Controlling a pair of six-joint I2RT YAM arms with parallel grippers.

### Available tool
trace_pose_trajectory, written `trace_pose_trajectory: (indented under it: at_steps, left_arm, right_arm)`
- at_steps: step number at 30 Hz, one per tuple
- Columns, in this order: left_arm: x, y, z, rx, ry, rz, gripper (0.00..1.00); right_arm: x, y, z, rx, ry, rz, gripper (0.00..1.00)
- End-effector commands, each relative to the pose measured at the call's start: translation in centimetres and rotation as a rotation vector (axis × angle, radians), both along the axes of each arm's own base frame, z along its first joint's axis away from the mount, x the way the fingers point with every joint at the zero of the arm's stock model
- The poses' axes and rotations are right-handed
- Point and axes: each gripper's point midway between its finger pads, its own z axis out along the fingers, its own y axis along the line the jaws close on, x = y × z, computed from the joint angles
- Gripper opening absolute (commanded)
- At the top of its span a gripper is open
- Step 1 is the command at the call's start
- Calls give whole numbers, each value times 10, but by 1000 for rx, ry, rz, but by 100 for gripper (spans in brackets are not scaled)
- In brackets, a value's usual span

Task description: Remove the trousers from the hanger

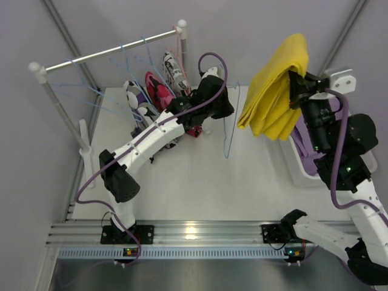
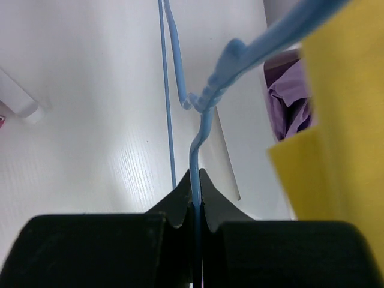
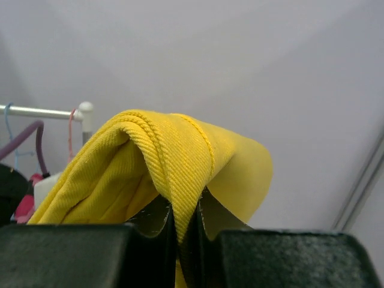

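Top external view: the right gripper (image 1: 296,83) holds the yellow trousers (image 1: 274,91) up off the table (image 1: 200,176), the cloth draped over its fingertips and hanging down on the side facing the left arm. Seen from the right wrist, the two fingers (image 3: 157,221) are closed narrowly on a fold of the ribbed yellow fabric (image 3: 174,156), which bulges up and over them.

The left gripper (image 1: 221,103) pinches a thin blue hanger (image 1: 229,130). In the left wrist view its fingers (image 2: 180,201) are pressed almost together with the hanger's stem (image 2: 201,138) clamped between them, running straight out ahead of the tips. The yellow cloth (image 2: 336,138) hangs just to the right of those fingers (whether it touches the hanger's arm cannot be told).

Beyond the yellow pair, a lilac pair (image 2: 288,102) lies bunched in a white bin (image 1: 297,170) beneath the right gripper. Behind and to the left of the left gripper, a pink-red pair (image 1: 159,91) and a black-and-white pair (image 1: 173,68) hang beneath the rack's rail (image 1: 109,53).
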Motion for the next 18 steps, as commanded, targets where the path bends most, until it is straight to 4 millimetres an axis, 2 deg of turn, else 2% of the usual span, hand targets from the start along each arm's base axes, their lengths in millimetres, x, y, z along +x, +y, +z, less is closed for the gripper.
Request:
trace_pose_trajectory:
  at_steps: [1, 3, 4, 8, 12, 14, 18]
  left_arm:
    - [-7, 8, 27, -21, -63, -16, 0]
    - [-8, 10, 28, -11, -75, -22, 0]
    - [-9, 11, 31, -11, -82, -22, 0]
    - [-10, 18, 44, -4, -132, -24, 0]
    - [-14, 25, 62, 1, -195, -27, 0]
    - [-14, 27, 67, -2, -216, -25, 0]
    - [-19, 33, 75, -9, -242, -30, 0]
  right_arm:
    - [-65, -68, 104, 206, -329, -147, 0]
    - [-70, -85, 108, 232, -339, -223, 0]
    - [-72, -100, 106, 245, -330, -294, 0]
    - [-86, -132, 98, 246, -317, -435, 0]
    - [-99, -164, 80, 217, -273, -602, 0]
    - [-108, -182, 62, 200, -226, -704, 0]
    - [-114, -203, 25, 130, -127, -850, 0]
